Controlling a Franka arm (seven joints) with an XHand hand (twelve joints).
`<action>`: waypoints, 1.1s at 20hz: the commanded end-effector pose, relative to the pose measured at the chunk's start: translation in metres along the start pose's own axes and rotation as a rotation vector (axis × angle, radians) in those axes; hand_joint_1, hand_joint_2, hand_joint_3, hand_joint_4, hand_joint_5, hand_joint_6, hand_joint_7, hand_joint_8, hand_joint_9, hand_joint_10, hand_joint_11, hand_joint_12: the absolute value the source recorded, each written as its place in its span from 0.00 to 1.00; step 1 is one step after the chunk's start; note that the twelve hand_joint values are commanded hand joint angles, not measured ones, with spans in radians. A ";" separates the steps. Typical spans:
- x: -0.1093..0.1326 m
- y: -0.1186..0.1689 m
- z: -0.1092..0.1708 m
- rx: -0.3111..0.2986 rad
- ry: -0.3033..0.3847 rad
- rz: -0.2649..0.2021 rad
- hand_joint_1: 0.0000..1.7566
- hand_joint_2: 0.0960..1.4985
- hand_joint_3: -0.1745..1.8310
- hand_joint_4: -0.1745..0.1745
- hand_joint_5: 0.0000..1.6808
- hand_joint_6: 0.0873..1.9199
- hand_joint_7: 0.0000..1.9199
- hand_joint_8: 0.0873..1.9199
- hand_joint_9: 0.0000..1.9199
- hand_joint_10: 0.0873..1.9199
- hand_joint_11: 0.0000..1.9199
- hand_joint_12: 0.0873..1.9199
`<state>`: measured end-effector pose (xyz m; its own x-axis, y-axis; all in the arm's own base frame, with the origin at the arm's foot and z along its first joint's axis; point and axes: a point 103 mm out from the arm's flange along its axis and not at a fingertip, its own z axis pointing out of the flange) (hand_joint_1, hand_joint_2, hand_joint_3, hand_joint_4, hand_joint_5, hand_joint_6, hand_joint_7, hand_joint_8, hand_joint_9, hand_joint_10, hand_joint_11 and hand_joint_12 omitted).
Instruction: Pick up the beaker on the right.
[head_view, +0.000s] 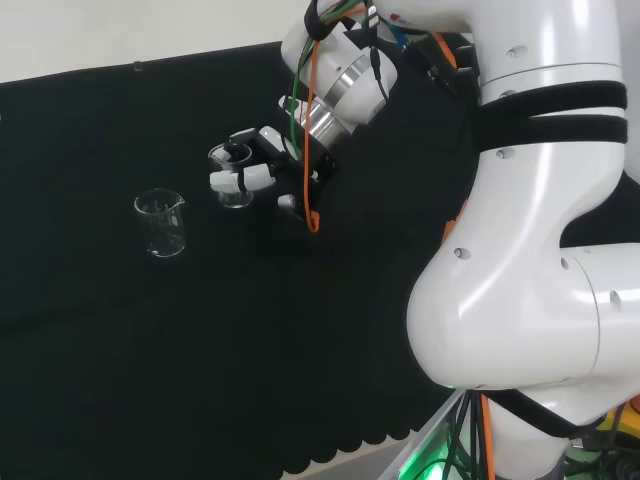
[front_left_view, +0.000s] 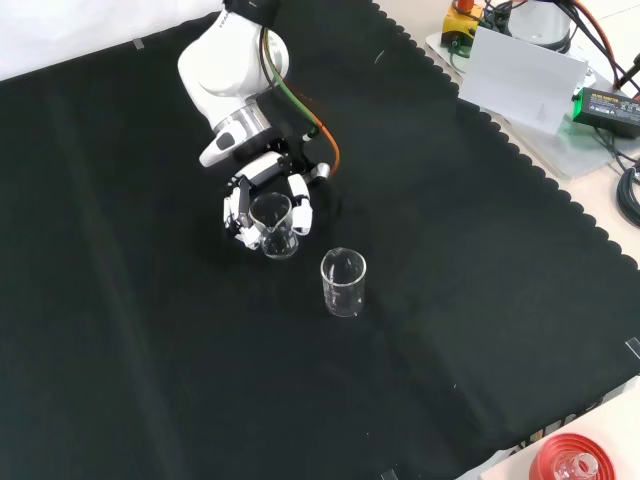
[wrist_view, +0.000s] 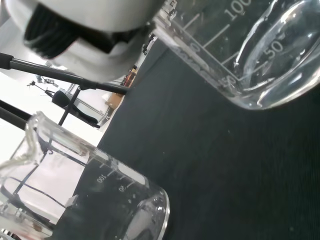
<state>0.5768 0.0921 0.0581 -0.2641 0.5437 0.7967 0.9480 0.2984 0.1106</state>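
On the black cloth (front_left_view: 450, 250), the hand (front_left_view: 262, 195) grasps a beaker (front_left_view: 272, 226).

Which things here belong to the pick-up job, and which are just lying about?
Part of the job:
- hand
- held beaker, fingers curled round it

Just lying about:
- second beaker, standing alone on the cloth
- red ribbed ring at the front view's bottom edge

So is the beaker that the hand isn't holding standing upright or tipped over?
Upright. The free beaker stands on the black cloth with its open rim up, apart from the hand, which is curled round the other beaker.
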 end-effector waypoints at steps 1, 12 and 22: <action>0.011 -0.002 -0.018 0.032 -0.104 -0.030 0.74 0.41 0.37 0.40 0.78 0.25 0.80 0.03 0.77 0.05 0.49 0.51; 0.032 -0.011 -0.037 0.051 -0.166 -0.062 0.75 0.50 0.24 0.00 0.82 0.13 0.77 0.05 0.79 0.03 0.51 0.49; 0.046 -0.019 -0.038 0.051 -0.167 -0.078 0.75 0.50 0.24 0.00 0.83 0.13 0.77 0.05 0.79 0.03 0.51 0.49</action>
<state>0.5583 0.0796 0.1105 -0.3597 0.6399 0.6790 0.9167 0.3779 0.1295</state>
